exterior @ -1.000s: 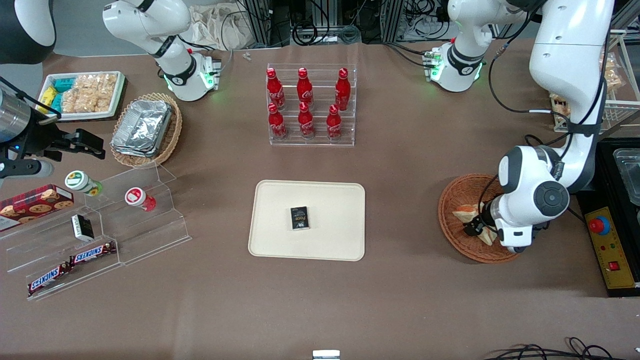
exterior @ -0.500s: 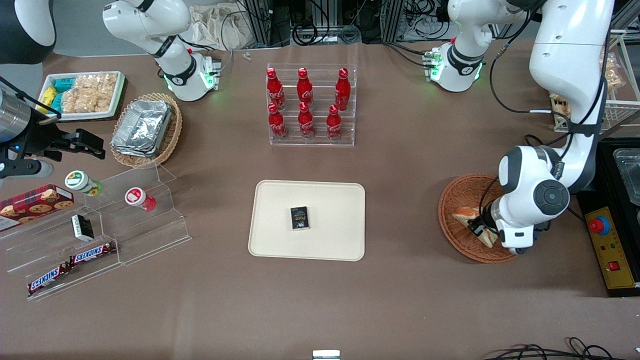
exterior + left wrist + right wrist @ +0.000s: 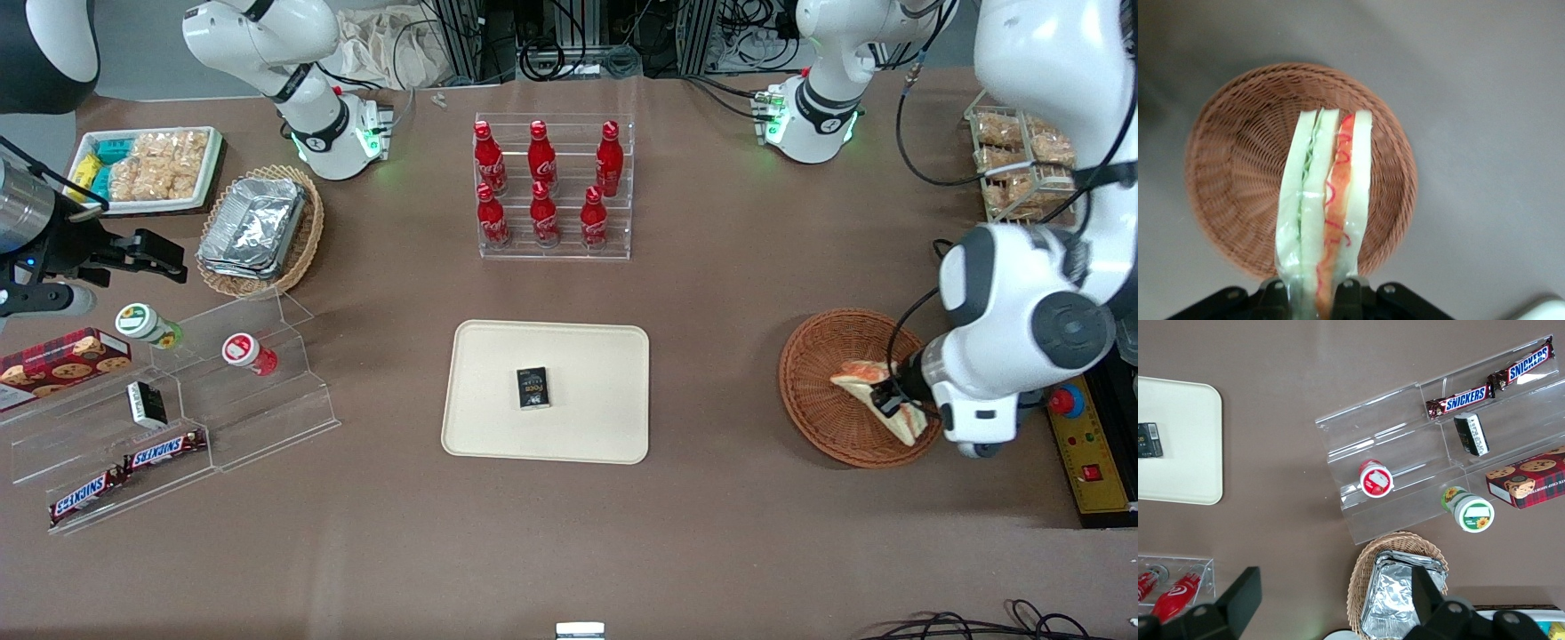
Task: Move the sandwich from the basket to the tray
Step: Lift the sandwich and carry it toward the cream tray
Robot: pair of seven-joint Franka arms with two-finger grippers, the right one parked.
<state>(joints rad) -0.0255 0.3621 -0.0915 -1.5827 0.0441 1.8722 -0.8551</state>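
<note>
Tray (image 3: pixel 498 427) sits mid-table, small black box (image 3: pixel 532 388) lying on it. Well apart, toward working arm's end, basket (image 3: pixel 818 409) rests on table. Gripper (image 3: pixel 889 400) hangs over basket, pinching sandwich (image 3: pixel 867 380) between fingers (image 3: pixel 1346 293). Sandwich lifted clear above basket floor, wedge pointing away from gripper, cut edge with orange-red and green filling facing wrist camera. Sandwich (image 3: pixel 1325 207) pinched near its middle; rest of wedge juts out past fingertips.
</note>
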